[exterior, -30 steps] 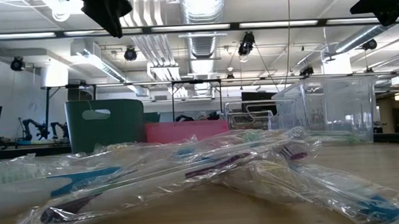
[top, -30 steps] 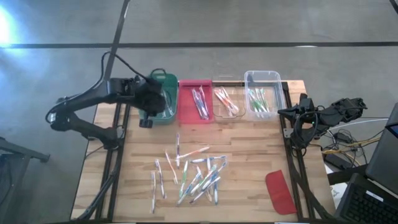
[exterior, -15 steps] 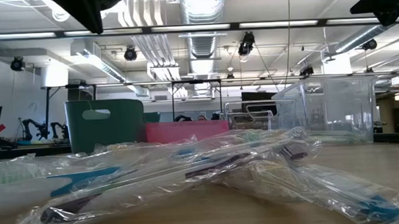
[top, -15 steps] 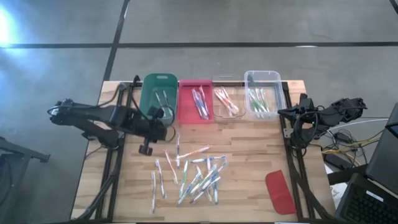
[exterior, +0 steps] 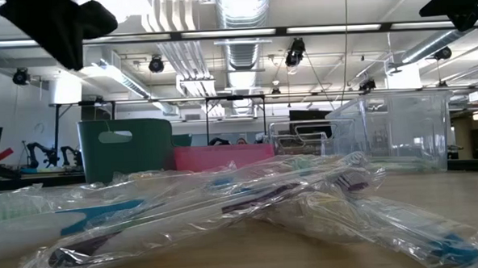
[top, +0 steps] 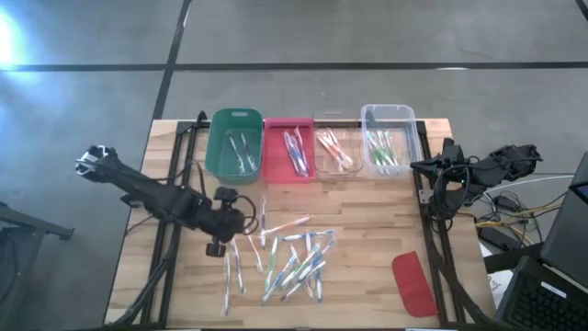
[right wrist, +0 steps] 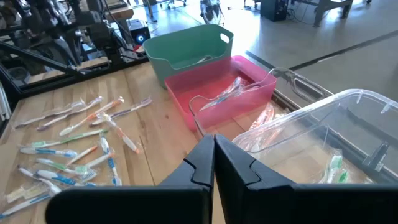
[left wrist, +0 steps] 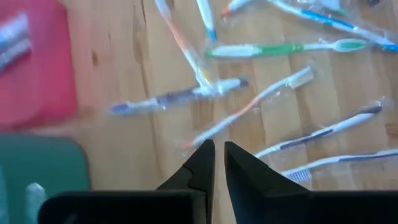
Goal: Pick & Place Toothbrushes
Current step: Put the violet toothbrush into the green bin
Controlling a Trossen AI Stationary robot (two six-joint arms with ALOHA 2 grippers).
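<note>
Several wrapped toothbrushes (top: 287,253) lie scattered flat on the wooden table's near middle; they also fill the low view's foreground (exterior: 226,201). My left gripper (top: 223,225) hovers above the pile's left edge, pointing steeply down. In its wrist view its fingertips (left wrist: 216,149) stand a narrow gap apart with nothing between them, just short of an orange-accented toothbrush (left wrist: 249,106). My right gripper (right wrist: 214,144) is shut and empty, parked at the table's right edge (top: 439,173).
Along the far edge stand a green bin (top: 234,145), a pink bin (top: 288,147) and two clear bins (top: 334,149) (top: 387,138), each holding toothbrushes. A flat red lid (top: 413,283) lies at the near right. Bare wood shows left of the pile.
My left gripper has left the green bin and swung toward the table's near edge, sinking as it went. It now hangs over the left side of the loose toothbrushes. The toothbrushes on the table have stayed where they were.
</note>
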